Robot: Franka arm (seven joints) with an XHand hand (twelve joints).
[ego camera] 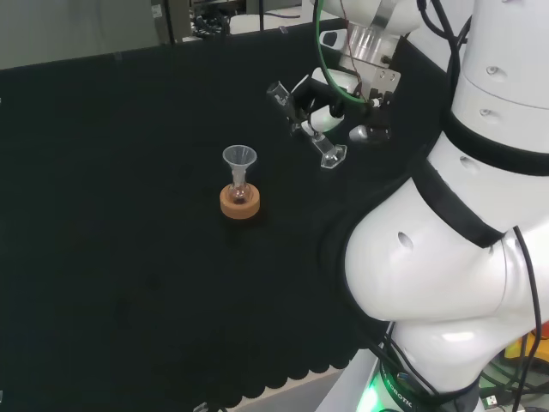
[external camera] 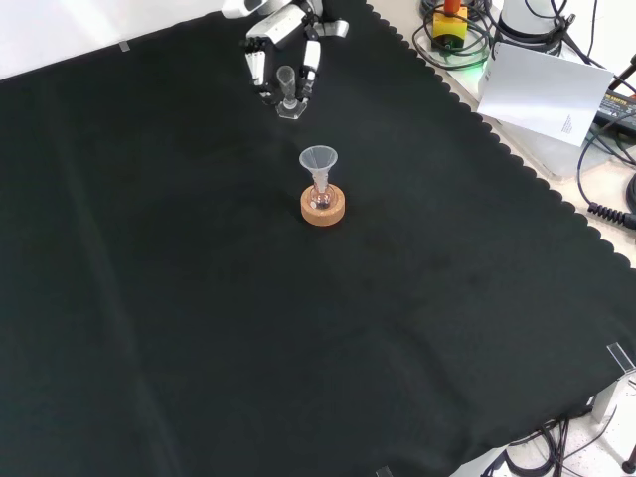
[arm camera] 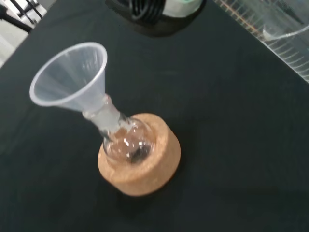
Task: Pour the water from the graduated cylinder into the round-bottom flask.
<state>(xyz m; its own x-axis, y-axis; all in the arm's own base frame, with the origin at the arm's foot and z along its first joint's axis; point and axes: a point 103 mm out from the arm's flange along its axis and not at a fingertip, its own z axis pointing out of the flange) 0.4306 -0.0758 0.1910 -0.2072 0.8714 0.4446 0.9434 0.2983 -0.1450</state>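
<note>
The hand (ego camera: 330, 103) is raised above the black cloth (ego camera: 111, 257), its fingers (external camera: 260, 62) curled round the clear graduated cylinder (ego camera: 302, 124). In the head view the cylinder lies tilted across the grasp, its mouth end projecting to the left of the fingers and its hexagonal foot (ego camera: 333, 155) hanging below and to their right, clear of the cloth. In the front view the cylinder (external camera: 288, 91) shows between the fingers, its foot below the fingertips.

The round-bottom flask (ego camera: 241, 194) stands apart from the hand: down and to the left of the fingers in the head view, below the fingertips in the front view (external camera: 320, 195). It sits upright in a cork ring stand (external camera: 324, 209), with a clear funnel (external camera: 319, 159) seated in its neck.

Wrist view: funnel (arm camera: 72, 79), flask (arm camera: 126, 142) and cork ring (arm camera: 145, 166) close and distinct; a graduated clear wall (arm camera: 280, 38) (the cylinder's, by its markings) crosses one corner. Water level in the cylinder cannot be determined.
</note>
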